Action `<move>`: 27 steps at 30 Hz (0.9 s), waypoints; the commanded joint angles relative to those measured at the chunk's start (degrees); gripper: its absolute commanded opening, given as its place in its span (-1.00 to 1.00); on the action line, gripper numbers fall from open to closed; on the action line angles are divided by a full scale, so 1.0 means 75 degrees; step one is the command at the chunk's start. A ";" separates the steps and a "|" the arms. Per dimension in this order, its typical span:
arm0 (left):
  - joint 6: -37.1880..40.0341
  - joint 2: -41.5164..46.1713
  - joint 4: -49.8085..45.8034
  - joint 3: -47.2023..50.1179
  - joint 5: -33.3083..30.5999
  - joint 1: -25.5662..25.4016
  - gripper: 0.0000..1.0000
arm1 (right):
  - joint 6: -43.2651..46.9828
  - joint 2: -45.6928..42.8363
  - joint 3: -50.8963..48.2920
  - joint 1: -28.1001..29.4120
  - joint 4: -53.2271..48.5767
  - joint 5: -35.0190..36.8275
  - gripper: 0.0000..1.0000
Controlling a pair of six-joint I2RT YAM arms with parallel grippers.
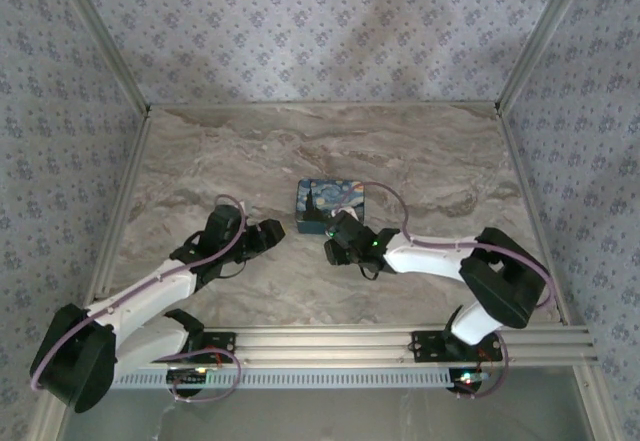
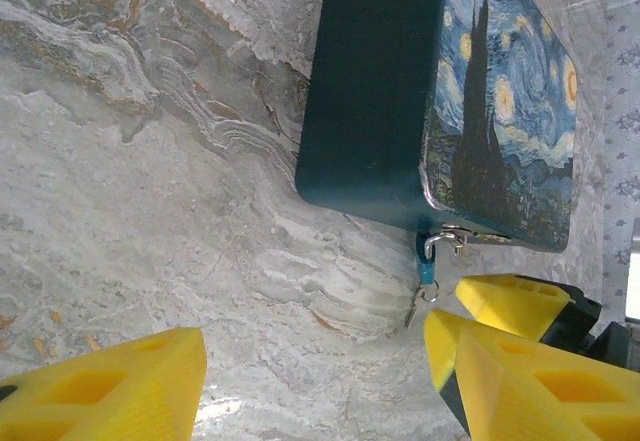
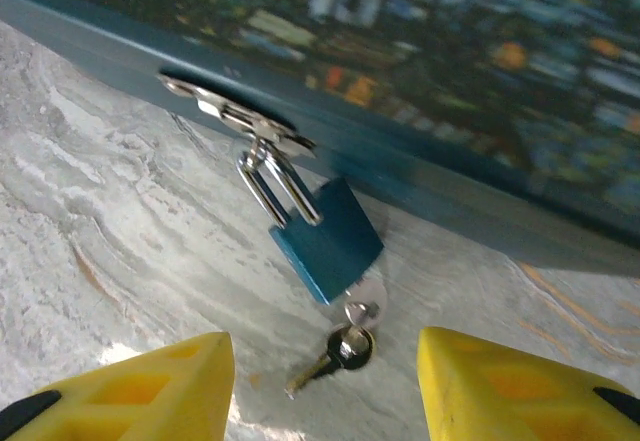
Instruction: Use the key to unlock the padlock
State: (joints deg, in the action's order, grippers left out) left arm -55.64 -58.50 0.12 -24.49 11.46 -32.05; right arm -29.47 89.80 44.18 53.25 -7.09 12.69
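Note:
The padlock (image 3: 325,238) is small and blue, and its silver shackle passes through the hasp (image 3: 240,121) of the blue night-sky tin (image 1: 333,204). One key (image 3: 362,306) sits at the padlock's bottom, and a second key (image 3: 330,359) on the same ring lies on the table. My right gripper (image 3: 325,391) is open just in front of the keys, its yellow fingers (image 3: 150,391) on either side of them and touching nothing. In the left wrist view the padlock (image 2: 428,261) and the keys (image 2: 415,306) hang off the tin's corner. My left gripper (image 2: 315,381) is open and empty, left of the tin.
The marble tabletop (image 1: 420,161) is ringed by patterned walls and a metal rail (image 1: 400,341) along the near edge. In the left wrist view a yellow finger of the right gripper (image 2: 510,301) sits close to the padlock. Only the right arm is near the tin's front edge.

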 commanded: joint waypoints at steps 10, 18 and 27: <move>-0.0118 0.0171 0.0034 0.0182 -0.0118 -0.0053 0.33 | 0.0007 0.0993 0.0637 0.0131 -0.0369 0.0567 -0.08; -0.0152 0.0142 0.0136 0.0224 -0.0130 -0.0055 0.34 | 0.0163 0.1061 0.0550 0.0184 -0.0431 0.0500 -0.56; -0.0152 0.0192 0.0136 0.0242 -0.0169 -0.0052 0.34 | 0.0929 0.0775 0.0680 0.0322 -0.0742 0.0439 -0.92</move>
State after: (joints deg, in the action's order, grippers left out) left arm -56.27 -58.43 0.16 -23.09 11.03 -32.05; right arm -25.50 96.42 48.49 55.09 -9.04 16.95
